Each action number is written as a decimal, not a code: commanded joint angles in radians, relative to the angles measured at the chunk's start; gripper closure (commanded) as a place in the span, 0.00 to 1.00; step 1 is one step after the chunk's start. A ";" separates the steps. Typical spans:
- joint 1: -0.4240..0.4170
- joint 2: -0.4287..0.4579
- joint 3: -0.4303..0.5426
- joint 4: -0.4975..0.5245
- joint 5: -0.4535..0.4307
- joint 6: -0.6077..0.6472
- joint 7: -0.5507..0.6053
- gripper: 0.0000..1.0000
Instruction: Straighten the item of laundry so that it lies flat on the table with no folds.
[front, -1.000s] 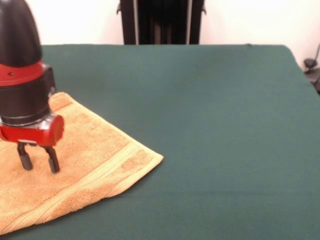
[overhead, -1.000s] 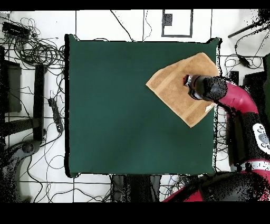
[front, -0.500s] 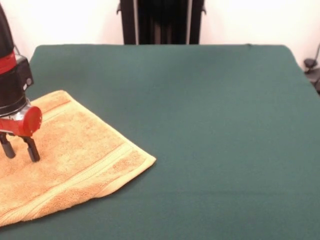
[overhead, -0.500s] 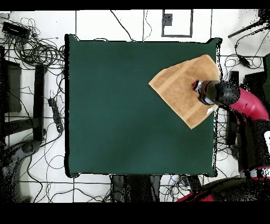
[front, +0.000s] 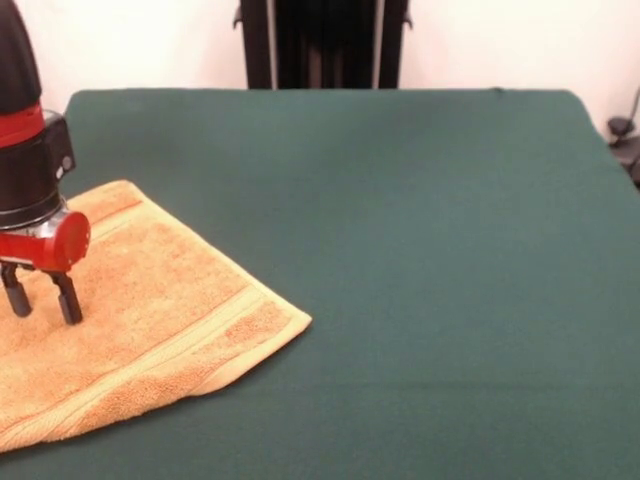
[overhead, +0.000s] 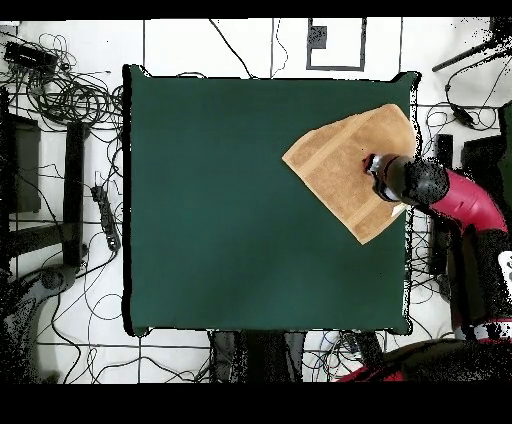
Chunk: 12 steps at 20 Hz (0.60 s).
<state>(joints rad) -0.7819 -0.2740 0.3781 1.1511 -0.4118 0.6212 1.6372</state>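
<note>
Over towel (front: 150, 320), upright open hand (front: 42, 301)

Your red and black arm (overhead: 455, 200) comes down at the front view's left edge, wrist pointing straight down; its red-collared gripper (front: 42, 298) with two short black fingers (front: 68, 298) hangs spread apart, nothing held between them
</note>
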 joint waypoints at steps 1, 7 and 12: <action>0.097 0.030 -0.014 0.203 0.001 -0.075 0.178 0.00; 0.138 0.012 -0.058 0.275 0.034 -0.156 0.251 0.00; 0.176 -0.005 -0.102 0.324 0.060 -0.190 0.278 0.00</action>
<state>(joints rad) -0.6897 -0.3207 0.2791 1.2676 -0.4022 0.4391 1.6415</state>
